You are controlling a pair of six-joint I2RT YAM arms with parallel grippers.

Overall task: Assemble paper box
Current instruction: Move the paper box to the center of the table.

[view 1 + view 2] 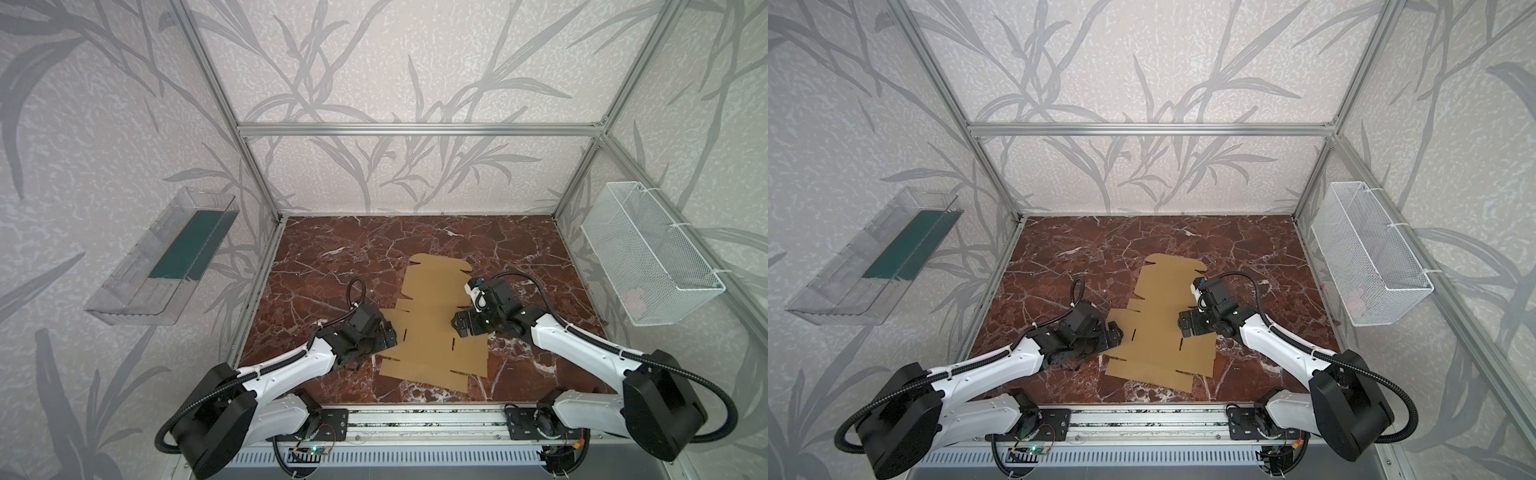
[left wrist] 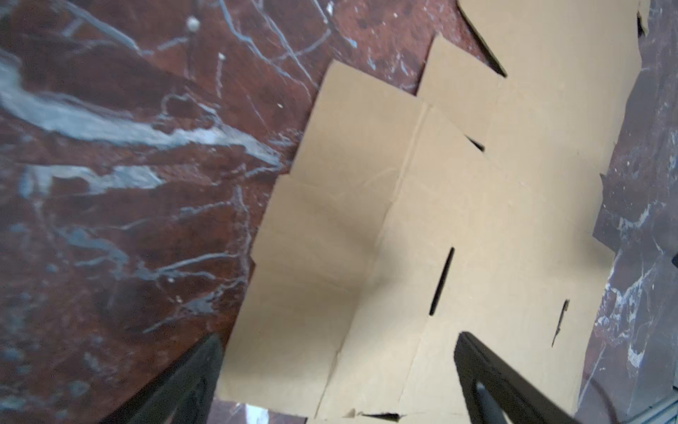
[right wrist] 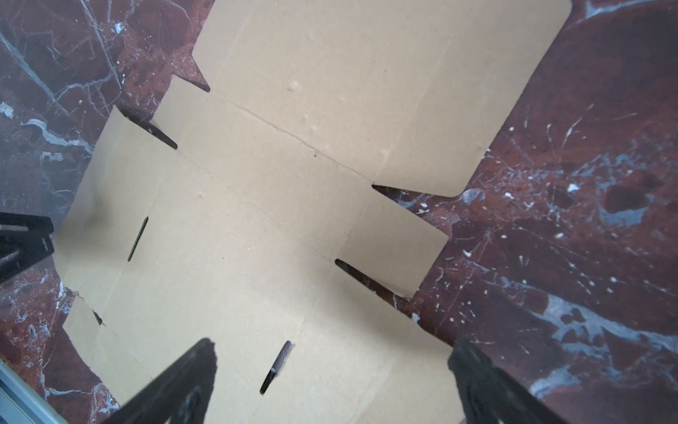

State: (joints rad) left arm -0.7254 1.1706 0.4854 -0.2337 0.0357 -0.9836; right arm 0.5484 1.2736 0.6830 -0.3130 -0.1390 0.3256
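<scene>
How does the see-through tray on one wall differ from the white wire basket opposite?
The clear plastic tray has solid see-through walls; the white wire-mesh basket is open netting. The tray hangs on the side of the left arm, the basket on the side of the right arm. The tray holds a dark green flat strip; the basket shows only a faint pale patch. Both are long, open-topped wall bins.
</scene>
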